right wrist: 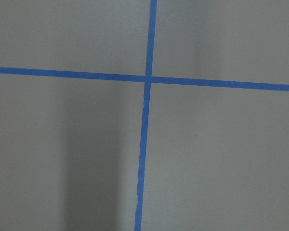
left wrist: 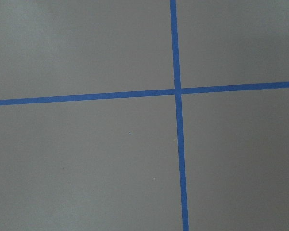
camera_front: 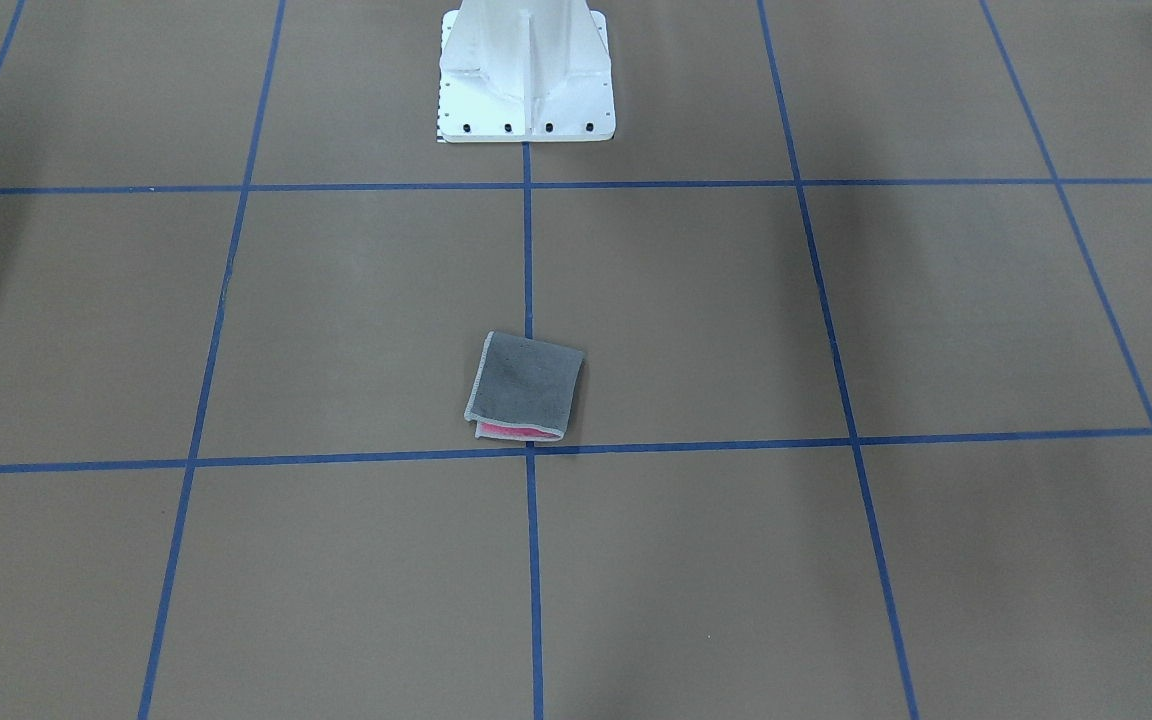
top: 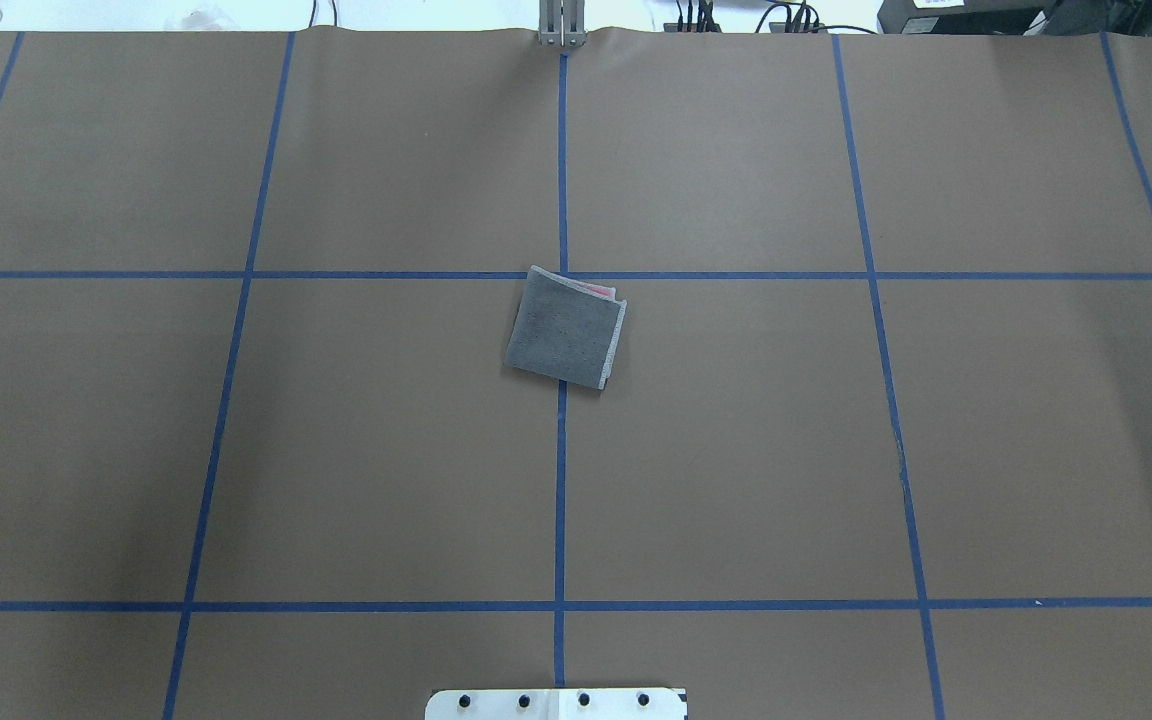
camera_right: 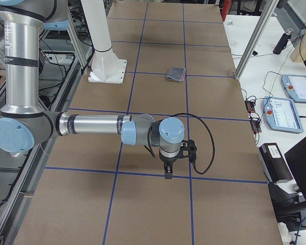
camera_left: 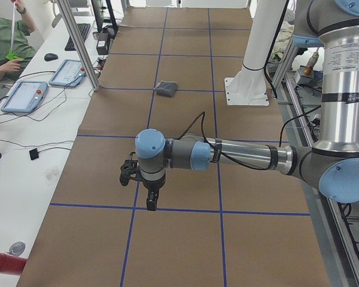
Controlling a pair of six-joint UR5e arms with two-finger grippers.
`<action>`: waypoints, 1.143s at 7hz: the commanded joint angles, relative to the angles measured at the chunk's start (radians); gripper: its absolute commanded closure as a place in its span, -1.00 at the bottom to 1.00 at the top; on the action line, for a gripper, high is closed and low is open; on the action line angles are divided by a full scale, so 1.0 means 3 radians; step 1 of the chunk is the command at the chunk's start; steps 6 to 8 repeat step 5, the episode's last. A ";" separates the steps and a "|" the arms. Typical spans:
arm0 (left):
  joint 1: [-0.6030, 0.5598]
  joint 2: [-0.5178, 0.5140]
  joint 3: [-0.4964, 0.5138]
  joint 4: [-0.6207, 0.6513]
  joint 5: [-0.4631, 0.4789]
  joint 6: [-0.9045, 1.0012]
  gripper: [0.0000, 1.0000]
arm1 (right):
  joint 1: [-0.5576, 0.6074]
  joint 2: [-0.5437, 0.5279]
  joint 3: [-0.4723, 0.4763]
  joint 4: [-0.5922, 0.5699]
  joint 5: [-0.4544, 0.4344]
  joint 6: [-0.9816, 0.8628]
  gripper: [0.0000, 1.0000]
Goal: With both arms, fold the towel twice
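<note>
Two arms are out over the brown table (top: 736, 450), and only the side cameras show them to me.

On the left, the left arm (camera_left: 239, 156) reaches out level, and the left gripper (camera_left: 150, 206) points straight down above a line of blue tape (top: 560, 500). It is well apart from the cloth. From that side view I cannot tell how far its fingers are parted, but they hold nothing. Its wrist camera looks down on a crossing of tape.

In the middle, the towel (top: 566, 328) lies flat, folded into a small square and turned slightly askew. It sits across the centre tape line, and its far corner touches a cross line. Its dark grey face is up, and a strip of pink peeks out along the edge away from the white pedestal (top: 556, 703).

On the right, the right arm (camera_right: 92, 125) is stretched out the same way. The right gripper (camera_right: 168, 175) hangs nose-down over a tape line, far from the towel. I cannot tell its opening either, but it is empty too.
</note>
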 commanded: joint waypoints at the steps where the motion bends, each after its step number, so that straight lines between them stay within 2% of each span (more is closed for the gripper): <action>1: 0.0000 0.0000 0.0006 -0.0007 0.0000 0.0004 -1.00 | -0.0001 0.0000 0.0004 0.0003 0.0001 0.0000 -0.99; 8: 0.0066 0.0005 0.0017 -0.0007 0.0000 0.0009 -1.00 | -0.0001 0.0005 0.0004 0.0003 0.0001 0.0000 -0.99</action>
